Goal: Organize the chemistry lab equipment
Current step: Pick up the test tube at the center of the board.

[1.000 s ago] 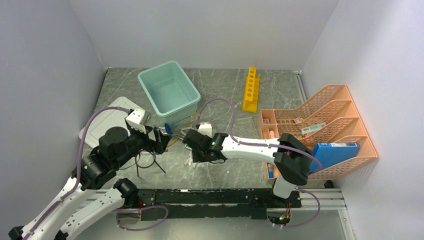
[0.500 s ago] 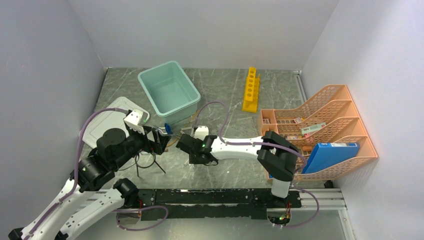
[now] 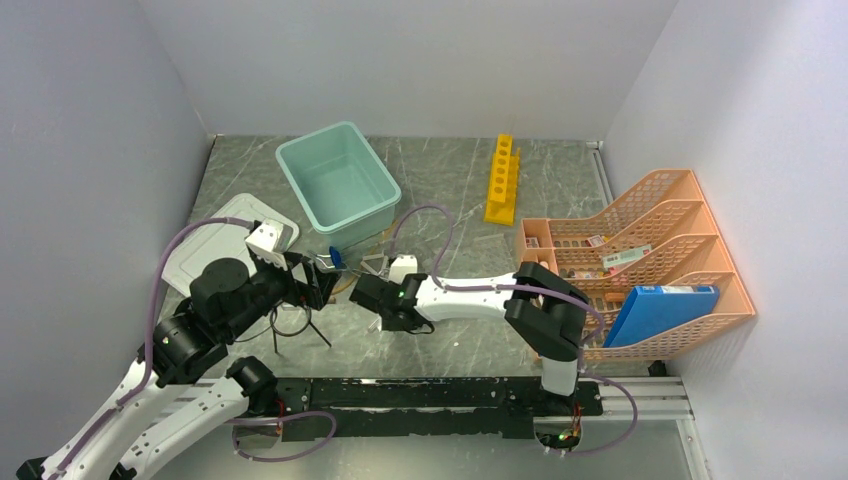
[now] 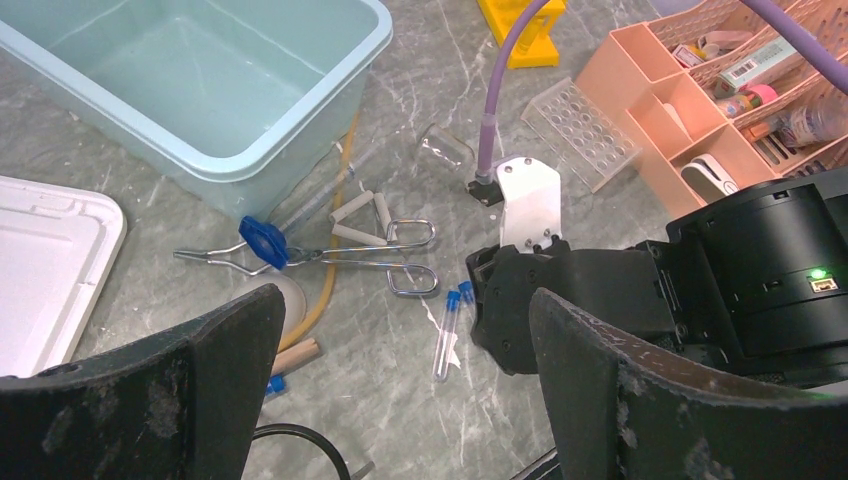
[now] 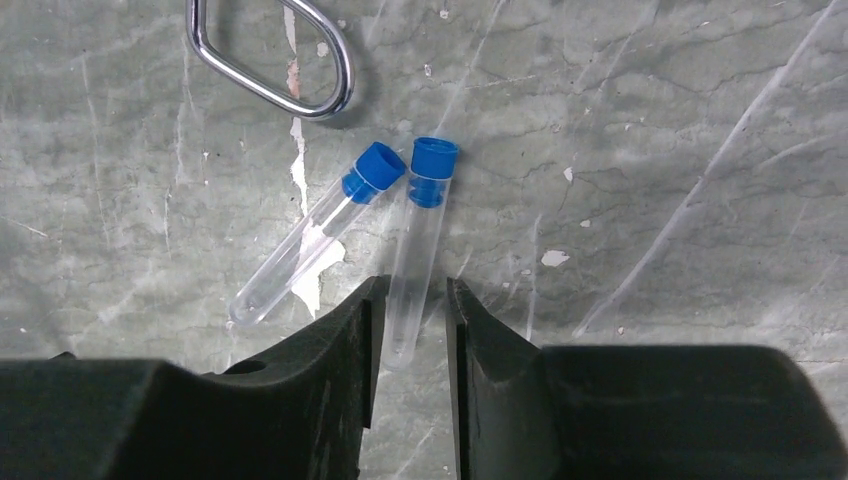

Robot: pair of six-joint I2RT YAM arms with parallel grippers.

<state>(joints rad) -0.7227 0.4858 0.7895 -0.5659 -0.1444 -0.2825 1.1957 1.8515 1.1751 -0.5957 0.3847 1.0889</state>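
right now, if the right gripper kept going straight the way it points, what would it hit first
The blue-capped tube lying between the right gripper's fingers, then probably the table just beneath.

The right gripper (image 3: 365,296) is lowering, its arm folding further at the elbow, bringing its fingers (image 5: 340,345) astride one blue-capped tube (image 5: 418,262).
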